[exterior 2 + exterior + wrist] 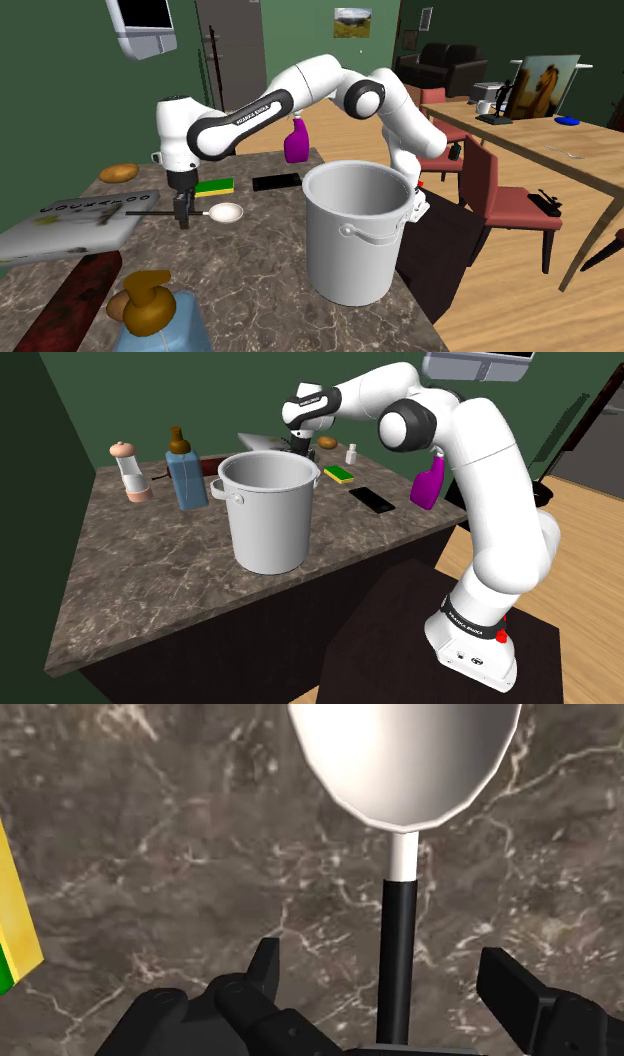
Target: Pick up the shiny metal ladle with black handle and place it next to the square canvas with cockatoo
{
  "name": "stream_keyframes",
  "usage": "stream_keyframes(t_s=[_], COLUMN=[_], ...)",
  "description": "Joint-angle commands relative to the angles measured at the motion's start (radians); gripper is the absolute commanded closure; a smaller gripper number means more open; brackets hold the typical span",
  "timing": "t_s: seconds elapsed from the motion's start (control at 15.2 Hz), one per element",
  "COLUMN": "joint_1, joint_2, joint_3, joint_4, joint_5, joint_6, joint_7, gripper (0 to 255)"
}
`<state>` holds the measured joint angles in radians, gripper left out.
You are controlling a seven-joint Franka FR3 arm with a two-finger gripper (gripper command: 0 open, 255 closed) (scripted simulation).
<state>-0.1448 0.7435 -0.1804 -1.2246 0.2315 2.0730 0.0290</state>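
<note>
The black gripper [380, 960] hangs low over the dark marble counter [150, 562] with its fingers [266, 966] spread wide on either side of the ladle's black handle. Neither finger touches the handle, so the ladle [405, 754] is straddled, not held.

The ladle lies flat on the counter. In the second exterior view its pale bowl [226, 211] sits just to the right of the gripper [182, 214], and the thin handle runs on to the left past the fingers. Seen from the wrist, the handle's long axis passes roughly midway through the gap, square to the line along which the fingers would close. That crossing is what the coming move appears to turn on: a straight squeeze should catch the handle a little behind the bowl.

A flat panel [70, 215], probably the canvas, lies on the counter just beyond the handle's far end, though its picture cannot be made out. A large grey pot [358, 230] stands well to the right in the second exterior view, and a yellow-and-green sponge [214, 186] rests near the ladle's bowl.
</note>
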Motion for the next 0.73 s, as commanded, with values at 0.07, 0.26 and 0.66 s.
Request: stream_keyframes(t_s=[0.07, 0.26, 0.66], joint_1=[-0.002, -0.004, -0.004], joint_2=[-0.029, -0.054, -0.054], joint_3=[-0.004, -0.008, -0.008], joint_4=[0.017, 0.034, 0.034], joint_5=[-0.005, -0.010, -0.010], joint_6=[-0.045, -0.088, -0.088], joint_7=[0.003, 0.006, 0.006], gripper=[0, 0, 0])
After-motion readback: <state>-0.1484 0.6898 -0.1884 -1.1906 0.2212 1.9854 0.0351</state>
